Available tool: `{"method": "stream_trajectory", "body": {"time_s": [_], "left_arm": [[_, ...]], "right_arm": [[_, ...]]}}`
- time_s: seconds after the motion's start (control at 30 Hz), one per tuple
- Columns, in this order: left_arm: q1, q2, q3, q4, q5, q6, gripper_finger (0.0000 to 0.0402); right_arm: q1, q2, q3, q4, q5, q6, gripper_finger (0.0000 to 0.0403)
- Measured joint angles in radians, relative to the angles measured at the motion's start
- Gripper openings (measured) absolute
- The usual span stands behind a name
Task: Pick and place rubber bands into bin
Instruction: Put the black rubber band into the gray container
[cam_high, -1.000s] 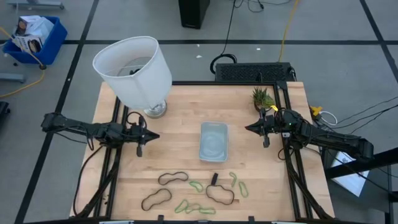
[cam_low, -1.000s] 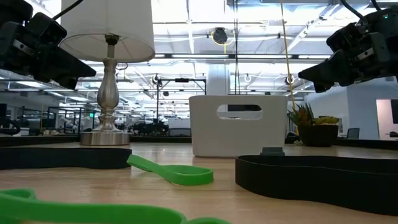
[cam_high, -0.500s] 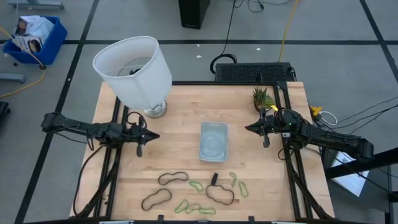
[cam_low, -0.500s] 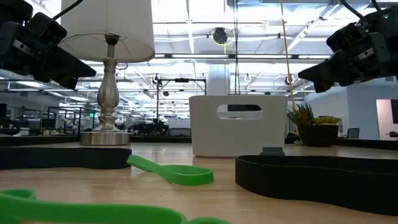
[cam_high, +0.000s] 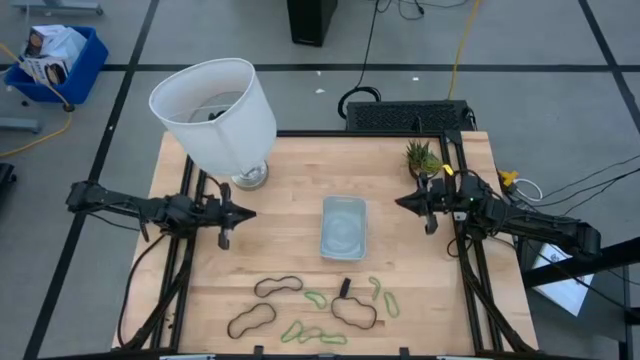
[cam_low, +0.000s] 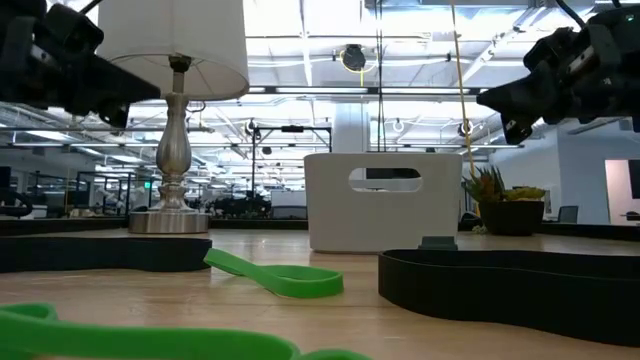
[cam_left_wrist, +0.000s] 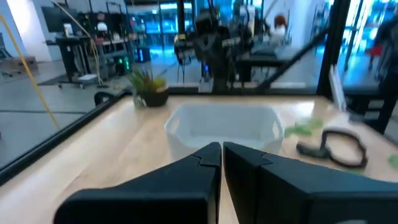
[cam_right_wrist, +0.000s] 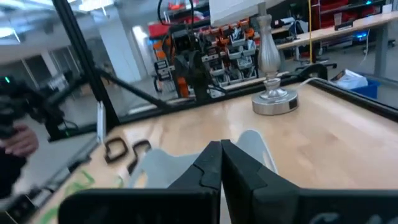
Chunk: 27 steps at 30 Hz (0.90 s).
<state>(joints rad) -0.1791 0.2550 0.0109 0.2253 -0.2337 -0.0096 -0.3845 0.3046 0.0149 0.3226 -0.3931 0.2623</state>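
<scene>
The bin (cam_high: 343, 226) sits empty in the middle of the bench (cam_high: 290, 170), and every one of the rubber bands (cam_high: 312, 309) lies in a loose scatter along the near edge, black and light green loops mixed, well apart from the bin; nothing looks collected yet. The left pincer (cam_high: 224, 240) hangs above the bench to the left of the bin, its fingers all but closed with only a sliver between them, holding nothing; the right pincer (cam_high: 429, 226) hangs to the right of the bin, closed and empty too. From where I stand the trouble lies in the bands themselves: they are thin, flat and floppy, so fingertips could skid over one; two green loops near the front overlap and might come up together; a small black block (cam_high: 344, 287) lies among them, easily nipped by mistake; the lamp (cam_high: 220, 120) crowds the left arm.
</scene>
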Motion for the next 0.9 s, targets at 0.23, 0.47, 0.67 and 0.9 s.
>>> {"method": "stream_trajectory", "body": {"time_s": [0.23, 0.47, 0.67, 0.9], "left_arm": [[0.000, 0.000, 0.000, 0.120, -0.002, -0.051, 0.0026], [0.000, 0.000, 0.000, 0.115, 0.013, -0.058, 0.0026], [0.000, 0.000, 0.000, 0.106, 0.037, -0.012, 0.0026], [0.000, 0.000, 0.000, 0.130, -0.005, 0.018, 0.0026]], "right_arm": [[0.000, 0.000, 0.000, 0.003, 0.000, 0.010, 0.0000], [0.044, 0.008, 0.007, 0.014, -0.065, -0.052, 0.0002], [0.315, 0.066, 0.060, 0.034, -0.013, -0.028, 0.0021], [0.806, 0.276, 0.075, 0.224, 0.437, -0.072, 0.0038]]}}
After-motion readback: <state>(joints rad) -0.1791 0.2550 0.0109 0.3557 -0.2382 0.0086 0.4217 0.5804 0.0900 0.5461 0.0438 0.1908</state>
